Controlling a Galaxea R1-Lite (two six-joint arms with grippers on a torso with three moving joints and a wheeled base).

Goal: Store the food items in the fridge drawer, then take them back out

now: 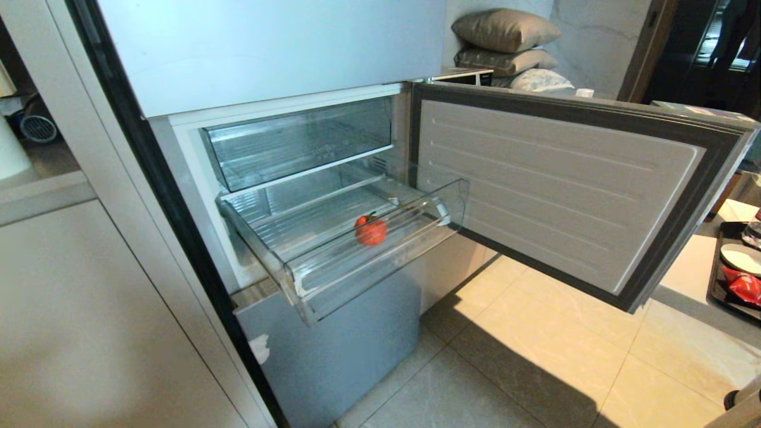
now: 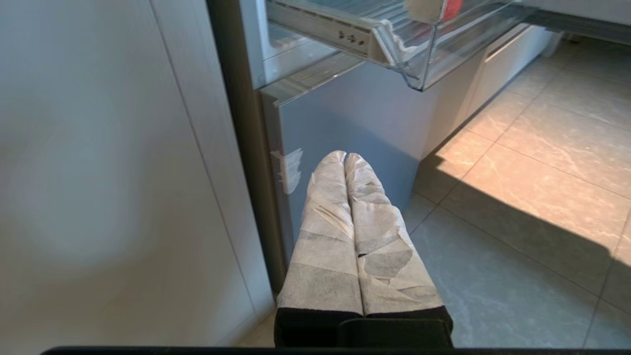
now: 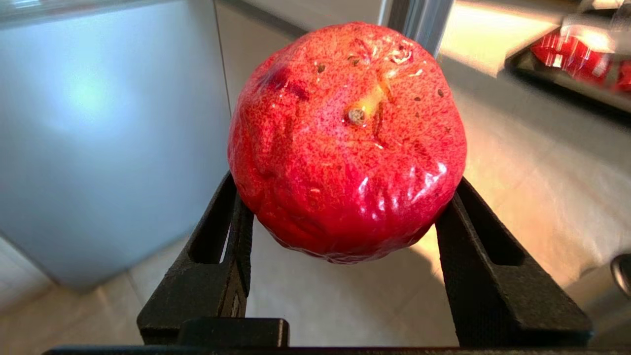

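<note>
The fridge drawer (image 1: 357, 261) stands pulled out below a taller clear drawer (image 1: 297, 142), the fridge door (image 1: 571, 184) swung wide. An orange-red fruit (image 1: 370, 230) lies inside the drawer, near its front wall. The right gripper (image 3: 345, 207) grasps a red fruit (image 3: 347, 143) between its black fingers (image 3: 222, 261), above the floor (image 1: 535, 356). The left gripper (image 2: 345, 160), pressed closed and empty, hangs low beside the fridge.

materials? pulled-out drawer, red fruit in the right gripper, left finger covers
Fridge drawer: clear rigid plastic, glossy; you see through its walls. Red fruit in the right gripper: shiny, wrinkled, speckled skin; real or fake, can't tell. Left gripper fingers: wrapped in creased white tape or fabric, matte.
</note>
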